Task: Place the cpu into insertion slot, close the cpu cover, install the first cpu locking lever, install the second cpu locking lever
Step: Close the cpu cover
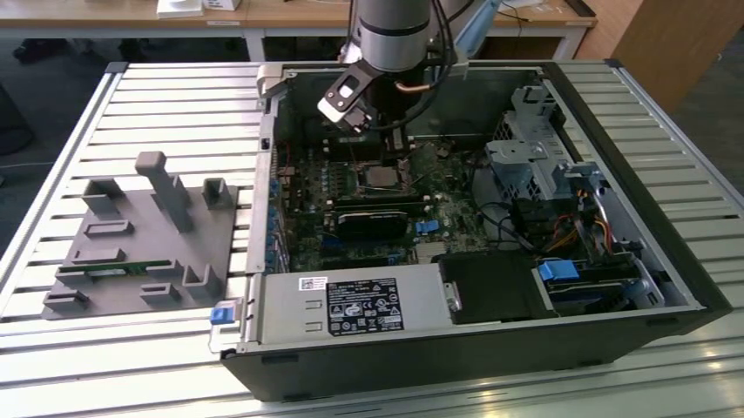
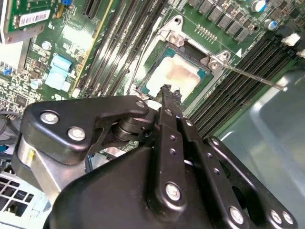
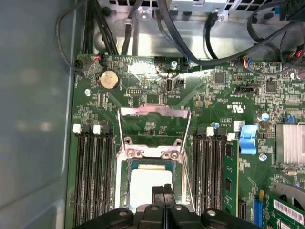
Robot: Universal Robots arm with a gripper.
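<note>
Closed gripper (image 3: 163, 188) partly hides cpu (image 3: 143, 183) — cpu cover (image 3: 153, 111) open.

Open PC case (image 1: 465, 366) on slatted metal table (image 1: 174, 96); grey fixture (image 1: 163, 252) beside it, exterior view's left; power supply (image 1: 348, 305) inside case.

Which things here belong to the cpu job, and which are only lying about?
Job: cpu, slot, cover, lever, end effector.
Lying about: grey rack, coin cell, memory slots, power supply.
</note>
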